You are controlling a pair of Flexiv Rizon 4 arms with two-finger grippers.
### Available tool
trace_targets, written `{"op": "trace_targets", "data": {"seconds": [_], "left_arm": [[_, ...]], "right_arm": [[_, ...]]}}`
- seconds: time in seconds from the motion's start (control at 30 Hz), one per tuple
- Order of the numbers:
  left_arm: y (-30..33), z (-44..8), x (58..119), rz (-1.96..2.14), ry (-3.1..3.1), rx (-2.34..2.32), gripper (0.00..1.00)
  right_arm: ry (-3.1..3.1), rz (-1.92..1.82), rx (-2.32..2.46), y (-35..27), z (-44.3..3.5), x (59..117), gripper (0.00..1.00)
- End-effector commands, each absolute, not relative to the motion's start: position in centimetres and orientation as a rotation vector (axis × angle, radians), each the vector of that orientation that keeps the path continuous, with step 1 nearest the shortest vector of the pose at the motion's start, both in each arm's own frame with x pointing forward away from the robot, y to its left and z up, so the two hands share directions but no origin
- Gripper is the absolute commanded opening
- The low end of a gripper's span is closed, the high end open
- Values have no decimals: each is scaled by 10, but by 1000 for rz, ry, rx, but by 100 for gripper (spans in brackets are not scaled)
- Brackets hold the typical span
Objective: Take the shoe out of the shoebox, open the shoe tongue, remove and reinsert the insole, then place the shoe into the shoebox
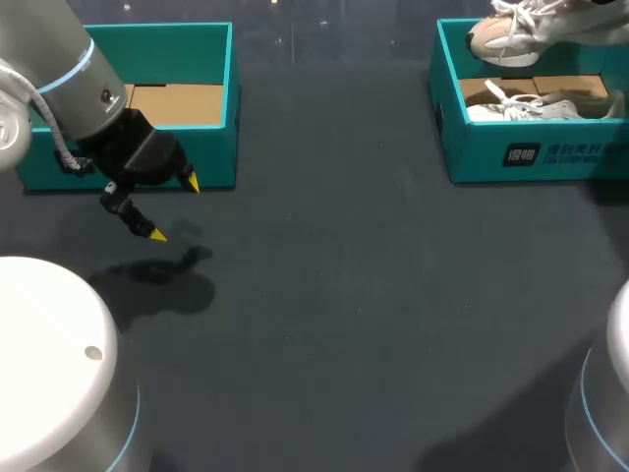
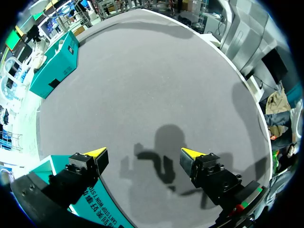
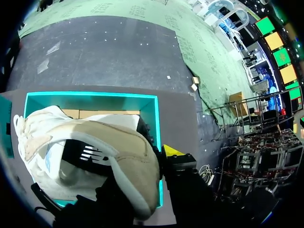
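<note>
Right wrist view: beige sneaker [image 3: 95, 147] clamped between right fingers [image 3: 175, 153], above teal shoebox [image 3: 154, 114] holding second sneaker [image 1: 541, 106]. Beside other teal box [image 1: 211, 147], left fingers [image 2: 96, 153] spread wide, nothing between, dark tabletop [image 2: 142, 85] ahead.

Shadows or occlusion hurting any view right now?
Head view: the left claw throws a dark shadow on the dark grey table top. Left wrist view: that shadow lies ahead of the open claw. Right wrist view: the held beige and white sneaker covers much of the right claw and teal cardboard shoebox.
</note>
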State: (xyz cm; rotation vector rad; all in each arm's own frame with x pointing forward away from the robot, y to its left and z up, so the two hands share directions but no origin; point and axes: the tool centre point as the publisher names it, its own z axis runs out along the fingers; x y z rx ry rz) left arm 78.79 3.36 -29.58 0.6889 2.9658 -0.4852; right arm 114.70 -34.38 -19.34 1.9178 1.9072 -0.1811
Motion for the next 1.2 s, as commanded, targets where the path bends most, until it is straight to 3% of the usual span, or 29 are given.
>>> {"op": "trace_targets", "data": {"seconds": [0.03, 1.2], "left_arm": [[34, -295, 787, -482, 2965, 689, 100], [34, -295, 787, -482, 2965, 689, 100]], "right_arm": [[1881, -217, 1936, -342, -196, 1152, 0], [1895, -250, 2057, -350, -248, 1158, 0]]}}
